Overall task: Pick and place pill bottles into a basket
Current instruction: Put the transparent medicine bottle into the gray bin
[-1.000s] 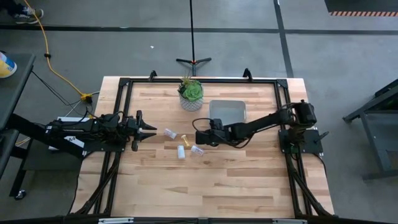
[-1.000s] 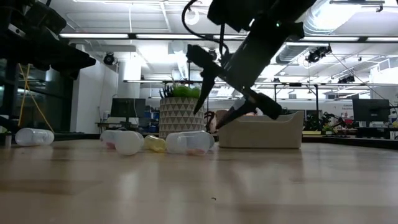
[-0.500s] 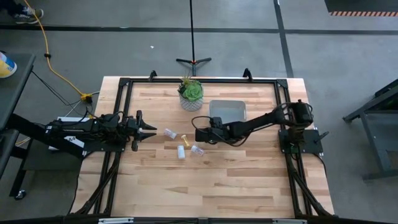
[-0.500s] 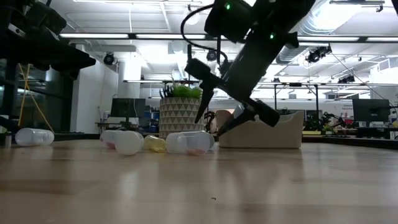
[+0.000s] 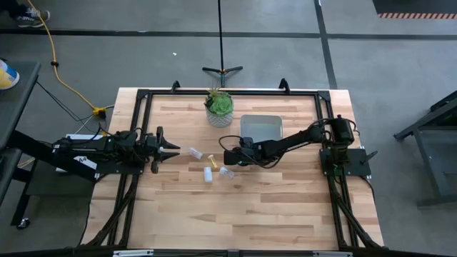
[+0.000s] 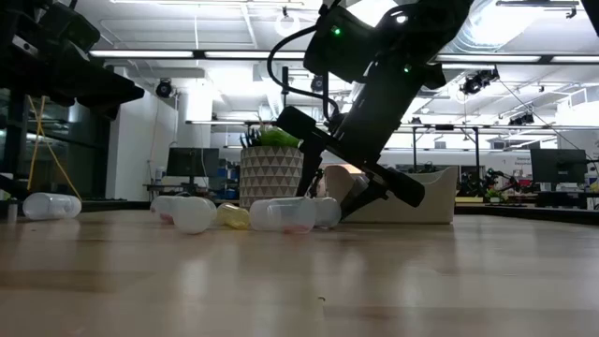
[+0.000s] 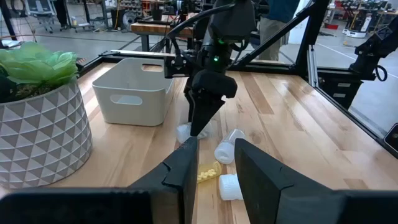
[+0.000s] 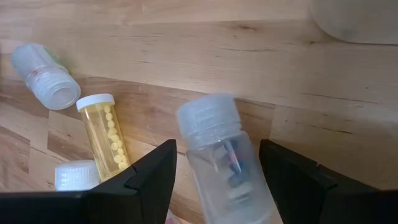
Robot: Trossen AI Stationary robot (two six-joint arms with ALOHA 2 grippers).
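Several small translucent pill bottles lie on their sides at mid-table, among them a yellowish one [image 5: 212,158] and clear ones [image 5: 194,153] [image 5: 208,174] [image 5: 226,172]. The grey-white basket [image 5: 261,128] stands just beyond them toward the far right. My right gripper [image 5: 228,158] is low over the table and open. Its fingers stand on either side of one more clear bottle [image 8: 217,149], which also shows in the low view [image 6: 326,212]; its cap [image 8: 208,115] points away from the wrist. My left gripper [image 5: 170,150] is open and empty, left of the bottles.
A green plant in a white patterned pot [image 5: 219,107] stands at the far side, left of the basket. A black frame [image 5: 143,96] runs around the table's edges. Bare wood lies toward the near edge [image 5: 235,214].
My right gripper has gone down toward the table, staying open, so that its fingers now straddle a clear bottle beside the basket. The other bottles have stayed where they were.
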